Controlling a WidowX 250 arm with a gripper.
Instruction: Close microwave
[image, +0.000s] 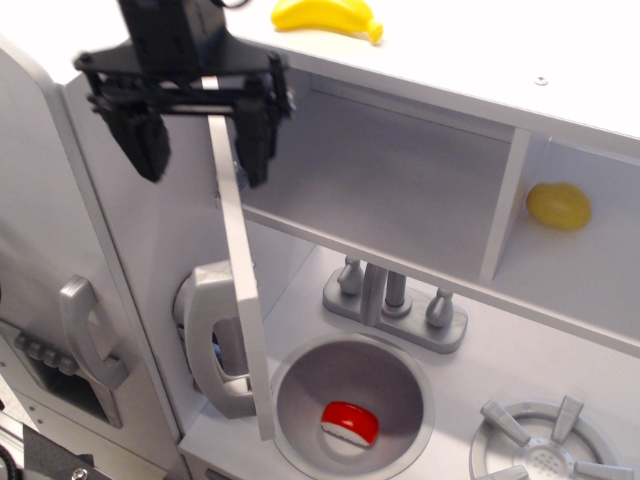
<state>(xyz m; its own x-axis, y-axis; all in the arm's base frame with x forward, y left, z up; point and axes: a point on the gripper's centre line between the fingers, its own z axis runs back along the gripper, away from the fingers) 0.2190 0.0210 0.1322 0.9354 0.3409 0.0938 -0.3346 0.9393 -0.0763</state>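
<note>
The microwave (400, 190) is a light grey compartment under the top shelf, and its inside stands open. Its door (240, 300) swings out toward me and shows edge-on, with the long silver handle (205, 340) on its outer left face. My gripper (200, 140) is at the door's top end. Its black fingers are spread wide, the left one (145, 145) outside the door and the right one (255, 145) inside it. The fingers hold nothing. The door's window and buttons are hidden.
A yellow banana (325, 15) lies on the top shelf. A yellow lemon (558, 205) sits in the narrow cubby at the right. Below are a faucet (395, 300), a sink (300, 390) holding a red object (350, 422), and a burner (545, 450). A grey panel with a curved handle (85, 335) stands at the left.
</note>
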